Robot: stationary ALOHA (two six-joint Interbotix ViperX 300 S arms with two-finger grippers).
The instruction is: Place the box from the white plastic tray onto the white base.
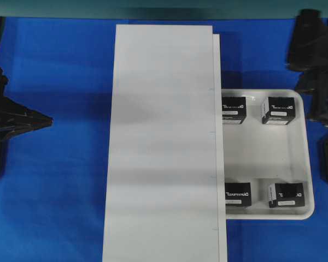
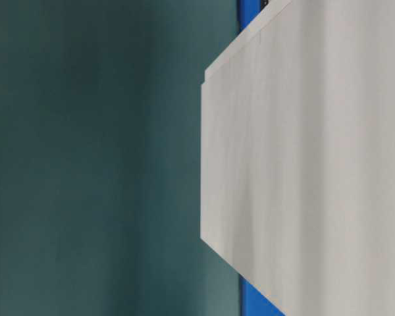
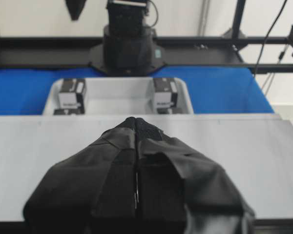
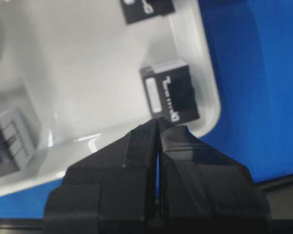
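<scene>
Right tool (image 4: 157, 127): the jaws are pressing together and are holding nothing; in the right wrist view the tip is hovering above the white plastic tray (image 4: 205, 73), just beside one box (image 4: 171, 93) at the tray's corner.
Left tool (image 3: 136, 122): the jaws are also sitting together, with nothing between them; it is pointing toward the tray from the far side of the white base (image 3: 263, 161).
Box nearest the right tool: it is lying inside the tray next to the rim, apart from the tool tip, with the white lettering facing up.
Other boxes: in the overhead view four boxes are sitting in the tray, one near each corner; the two on the base side (image 1: 233, 108) (image 1: 238, 194) are partly hiding under the base's edge.
Tray: it is resting on the blue counter (image 1: 54, 218), touching or slightly under the long side of the base; I cannot tell which.
White base (image 1: 164, 142): it is lying flat beside the tray and is carrying no box.
Step in hand: I judge the right arm is approaching the tray for the first pick; nothing is gripped yet.
Next move: the right tool is needing to spread its jaws, line up over the box and lower around its sides.
</scene>
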